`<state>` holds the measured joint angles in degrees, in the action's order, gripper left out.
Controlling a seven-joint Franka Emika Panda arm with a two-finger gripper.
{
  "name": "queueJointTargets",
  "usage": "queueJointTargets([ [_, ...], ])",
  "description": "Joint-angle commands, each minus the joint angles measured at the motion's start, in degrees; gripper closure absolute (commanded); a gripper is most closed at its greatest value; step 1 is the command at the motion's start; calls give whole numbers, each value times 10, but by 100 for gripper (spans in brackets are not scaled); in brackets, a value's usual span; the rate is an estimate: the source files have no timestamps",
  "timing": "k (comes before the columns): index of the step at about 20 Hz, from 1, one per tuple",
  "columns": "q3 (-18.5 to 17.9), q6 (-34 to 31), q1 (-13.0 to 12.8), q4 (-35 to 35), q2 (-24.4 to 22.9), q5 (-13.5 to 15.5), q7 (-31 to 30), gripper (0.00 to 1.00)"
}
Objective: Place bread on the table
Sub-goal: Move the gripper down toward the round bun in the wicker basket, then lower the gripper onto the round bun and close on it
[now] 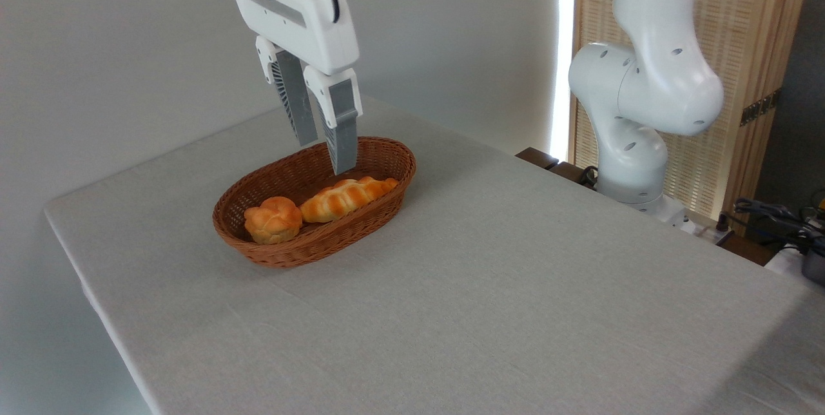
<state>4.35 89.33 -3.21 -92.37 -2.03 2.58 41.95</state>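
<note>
Tabletop (515, 286), large, rectangular, draped in plain light grey cloth, filling most of the view from the lower left corner to the right edge. Wicker basket (387, 199), brown, oval, set on the left half of the tabletop, long axis running from lower left to upper right. Bread (273, 219), small round knotted bun, golden-orange on top and paler below, lying inside the basket at its lower left end, resting against the inner wall. Braided loaf (347, 198), long, orange-glazed, lying in the same basket just right of the bread, close beside it, with any contact between them too fine to judge. Gripper (325, 157), white body with two grey ribbed fingers (339, 125) pointing down, spread apart with a visible gap and nothing between them; it hangs over the middle to rear part of the basket, the nearer fingertip seen just above the braided loaf, not clearly touching it. Position relative to the bread: the gripper stands above and to the right of the bread, apart from it, with the loaf's left end lying between. Arm base and joints (644, 80), white, standing at the far right edge of the tabletop, well apart from the basket. Slatted wooden screen (741, 35) behind the arm. Dark cables (767, 209) at the far right edge.
</note>
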Motion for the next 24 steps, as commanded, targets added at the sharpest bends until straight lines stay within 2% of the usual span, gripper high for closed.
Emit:
queueJointTargets([
  [1, 21, 5, 0, -7, 3, 9, 1, 0],
  [4, 33, 29, -12, -25, 3, 10, 2, 0],
  [8, 79, 107, -14, -68, 3, 10, 6, 0],
  [11, 96, 145, -14, -92, 4, 10, 7, 0],
  [18, 129, 232, -27, -105, 59, 11, 6, 0],
  [21, 138, 254, -33, -134, 63, 10, 7, 0],
  [24, 152, 312, -33, -165, 71, 8, 7, 0],
])
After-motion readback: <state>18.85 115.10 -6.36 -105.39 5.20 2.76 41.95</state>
